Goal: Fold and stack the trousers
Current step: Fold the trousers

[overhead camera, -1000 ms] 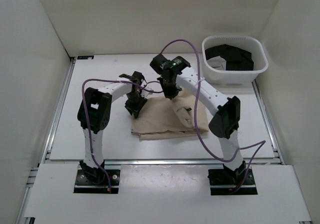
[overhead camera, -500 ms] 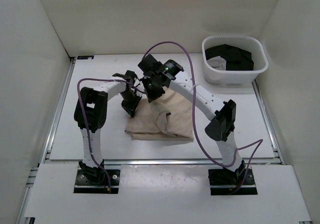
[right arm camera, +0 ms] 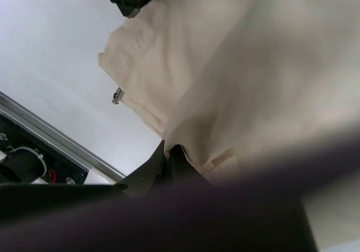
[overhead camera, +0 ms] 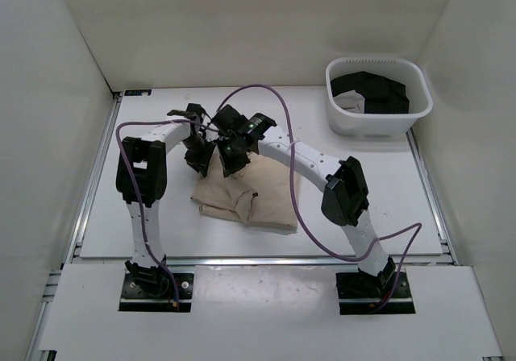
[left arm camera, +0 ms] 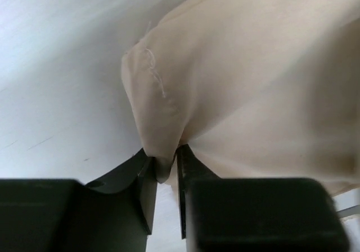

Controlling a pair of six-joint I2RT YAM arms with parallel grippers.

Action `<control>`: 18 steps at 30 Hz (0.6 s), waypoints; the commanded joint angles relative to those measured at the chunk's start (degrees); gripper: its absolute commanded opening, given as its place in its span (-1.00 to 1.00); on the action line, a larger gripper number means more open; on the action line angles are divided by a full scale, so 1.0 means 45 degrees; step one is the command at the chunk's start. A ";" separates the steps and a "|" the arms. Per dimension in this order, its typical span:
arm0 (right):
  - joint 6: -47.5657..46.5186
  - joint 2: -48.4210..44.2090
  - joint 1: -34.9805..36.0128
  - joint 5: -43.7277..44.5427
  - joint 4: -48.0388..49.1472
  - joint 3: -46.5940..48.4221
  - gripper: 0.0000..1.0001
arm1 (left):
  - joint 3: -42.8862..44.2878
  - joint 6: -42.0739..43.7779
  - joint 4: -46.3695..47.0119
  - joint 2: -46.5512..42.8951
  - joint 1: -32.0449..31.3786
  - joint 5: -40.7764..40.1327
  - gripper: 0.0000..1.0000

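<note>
The beige trousers [overhead camera: 262,204] lie folded and rumpled on the white table in front of both arms, their far edge raised toward the grippers. My left gripper [overhead camera: 201,158] is over the far left corner. In the left wrist view a fold of the trousers [left arm camera: 253,66] sits pinched between the tips of the left gripper [left arm camera: 167,170]. My right gripper [overhead camera: 231,159] is just to its right, shut on a thin edge of the trousers [right arm camera: 253,55], which hang from the right gripper [right arm camera: 170,151]. The two grippers almost touch.
A white basket [overhead camera: 379,124] holding black garments [overhead camera: 372,91] stands at the back right of the table. White walls close in the left, right and back. A metal rail [right arm camera: 45,128] runs along the table's near edge.
Both grippers have moved left, pulling the trousers left with them. The right-hand part has been carried over onto the left, so the cloth is narrower and more bunched.
</note>
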 commanded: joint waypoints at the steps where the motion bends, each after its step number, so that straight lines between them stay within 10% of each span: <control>1: 0.0156 0.0313 0.0236 -0.0387 0.1347 -0.0254 -1.00 | 0.0182 -0.0075 0.0202 -0.0320 0.0202 0.0116 -0.43; 18: 0.1464 0.1172 0.0353 -0.0525 0.2698 0.1524 -1.00 | -0.0404 -0.0075 0.0202 -0.0202 0.0202 0.0410 -0.72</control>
